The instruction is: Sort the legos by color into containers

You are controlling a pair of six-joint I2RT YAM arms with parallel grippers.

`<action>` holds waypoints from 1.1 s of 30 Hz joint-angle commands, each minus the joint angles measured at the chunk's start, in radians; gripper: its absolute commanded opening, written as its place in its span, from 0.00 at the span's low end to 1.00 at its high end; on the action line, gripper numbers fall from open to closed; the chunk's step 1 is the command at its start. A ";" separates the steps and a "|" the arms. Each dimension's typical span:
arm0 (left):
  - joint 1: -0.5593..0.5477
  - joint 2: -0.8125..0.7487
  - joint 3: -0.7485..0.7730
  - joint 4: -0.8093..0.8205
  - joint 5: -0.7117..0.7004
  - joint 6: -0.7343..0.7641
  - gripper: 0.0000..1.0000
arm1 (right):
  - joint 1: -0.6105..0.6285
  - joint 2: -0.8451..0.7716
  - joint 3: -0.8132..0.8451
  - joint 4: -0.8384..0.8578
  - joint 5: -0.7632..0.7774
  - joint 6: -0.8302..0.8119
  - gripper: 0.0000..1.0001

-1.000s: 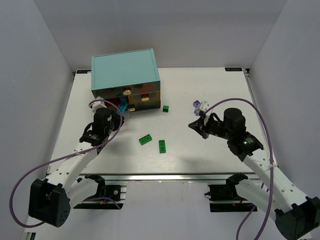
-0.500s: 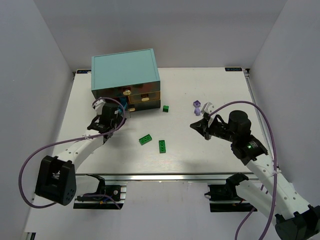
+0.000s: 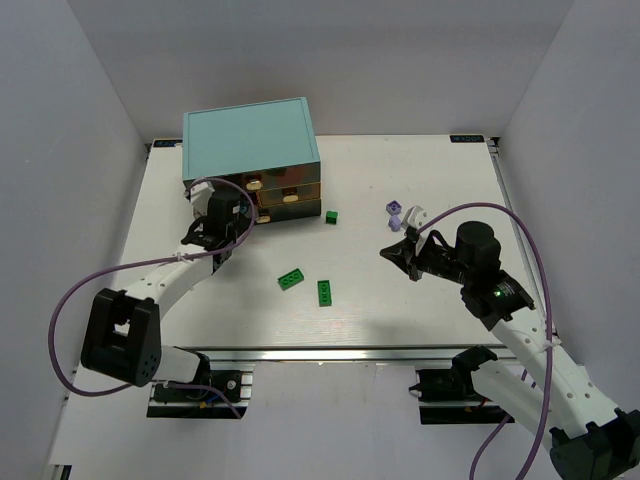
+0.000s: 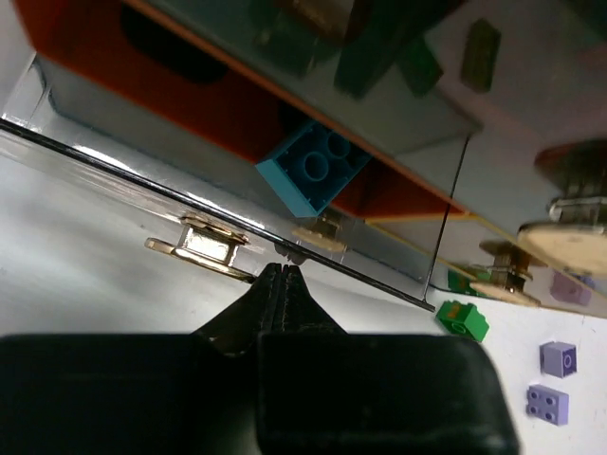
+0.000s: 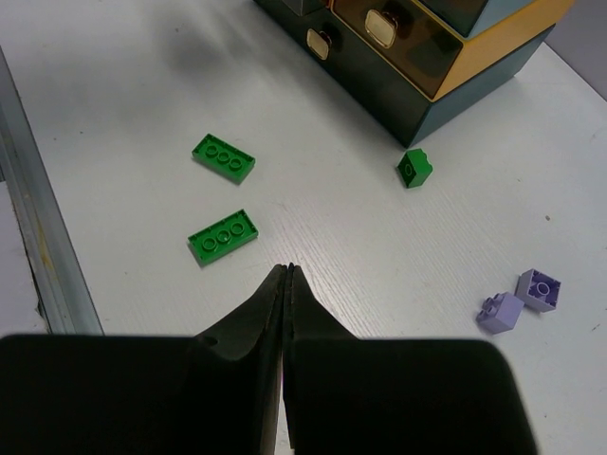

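I can't read any words or numbers anywhere. A small dark sticker (image 3: 466, 138) sits on the far edge of the table (image 3: 400, 170), but its writing is too tiny for me.

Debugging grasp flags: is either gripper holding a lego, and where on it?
No. Left gripper and right gripper are both shut, with nothing between them.

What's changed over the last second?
The left gripper, shut and empty, pushed the drawer holding the cyan brick further into the cabinet. The right gripper, shut, shifted slightly. Nothing was grasped or released. The green legos and lavender legos stayed put.
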 commanded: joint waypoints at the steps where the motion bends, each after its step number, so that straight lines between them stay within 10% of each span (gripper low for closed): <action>1: 0.022 0.020 0.058 0.047 -0.067 0.042 0.00 | -0.003 0.001 -0.002 0.035 -0.007 -0.016 0.00; 33: 0.082 0.021 0.015 0.124 0.138 0.145 0.07 | 0.000 0.134 -0.016 0.012 -0.059 -0.056 0.03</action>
